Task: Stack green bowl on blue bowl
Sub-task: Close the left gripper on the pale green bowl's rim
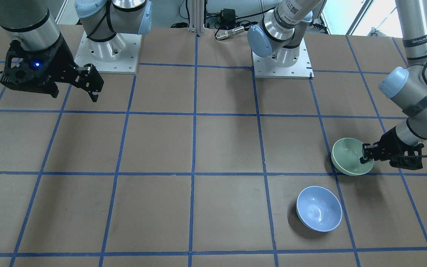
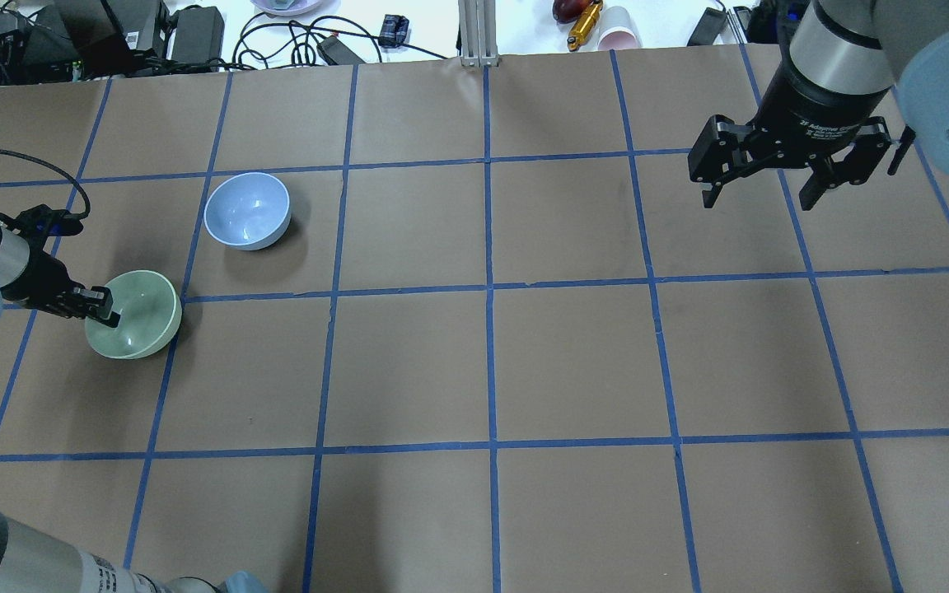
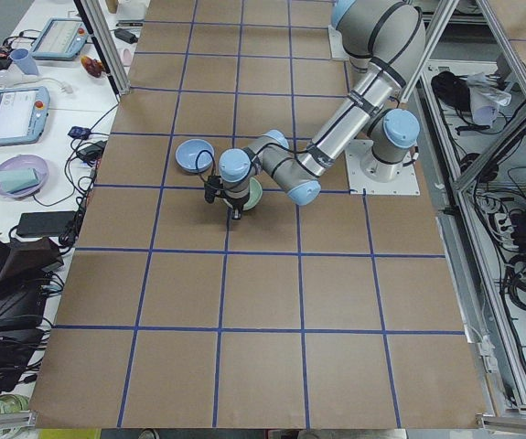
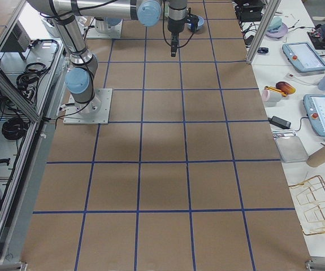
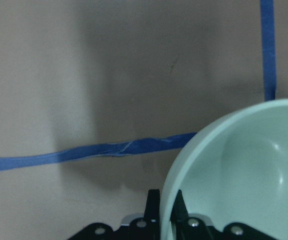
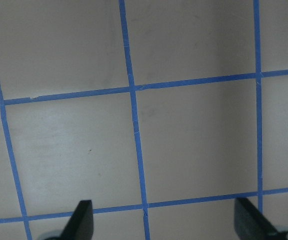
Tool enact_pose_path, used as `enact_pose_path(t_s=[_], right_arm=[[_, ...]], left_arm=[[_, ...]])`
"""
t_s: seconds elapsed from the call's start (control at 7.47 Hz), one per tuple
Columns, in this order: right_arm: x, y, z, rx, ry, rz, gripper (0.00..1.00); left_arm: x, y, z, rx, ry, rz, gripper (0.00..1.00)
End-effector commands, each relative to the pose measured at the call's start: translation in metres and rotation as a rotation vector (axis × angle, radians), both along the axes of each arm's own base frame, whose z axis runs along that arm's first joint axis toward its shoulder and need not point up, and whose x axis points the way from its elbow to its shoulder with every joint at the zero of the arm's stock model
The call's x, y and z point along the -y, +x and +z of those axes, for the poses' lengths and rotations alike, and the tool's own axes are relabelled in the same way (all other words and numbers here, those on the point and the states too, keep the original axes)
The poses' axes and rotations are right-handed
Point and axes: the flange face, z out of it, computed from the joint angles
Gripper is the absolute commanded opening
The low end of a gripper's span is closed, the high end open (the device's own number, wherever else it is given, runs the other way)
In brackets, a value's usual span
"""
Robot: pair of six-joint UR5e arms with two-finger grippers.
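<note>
The pale green bowl (image 2: 135,314) is held tilted, just above or on the table, near its left end; it also shows in the front view (image 1: 350,156) and the left wrist view (image 5: 244,170). My left gripper (image 2: 108,313) is shut on its rim, one finger inside and one outside (image 5: 165,207). The light blue bowl (image 2: 247,209) stands upright on the table, a little farther out and to the right of the green one (image 1: 318,208). My right gripper (image 2: 763,185) hangs open and empty high above the right side of the table (image 1: 92,87).
The table (image 2: 491,362) is brown paper with a blue tape grid. Cables, boxes and a cup lie beyond its far edge (image 2: 277,33). The two arm bases (image 1: 108,52) stand at the robot's side of the table.
</note>
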Motion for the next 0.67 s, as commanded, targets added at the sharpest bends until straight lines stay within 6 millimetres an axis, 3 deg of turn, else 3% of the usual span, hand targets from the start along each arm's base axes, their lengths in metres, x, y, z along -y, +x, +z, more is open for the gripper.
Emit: enact_pose_path(t_s=[0.0,0.54], right_arm=[[0.0,0.0,0.0,0.0,0.0,0.0,1.0],[0.0,0.0,0.0,0.0,0.0,0.0,1.0]], left_arm=[[-0.001,0.008,0.013,-0.009,-0.019,0.013,0.0],[0.021,0.018,0.084,-0.075,-0.01,0.025,0.0]])
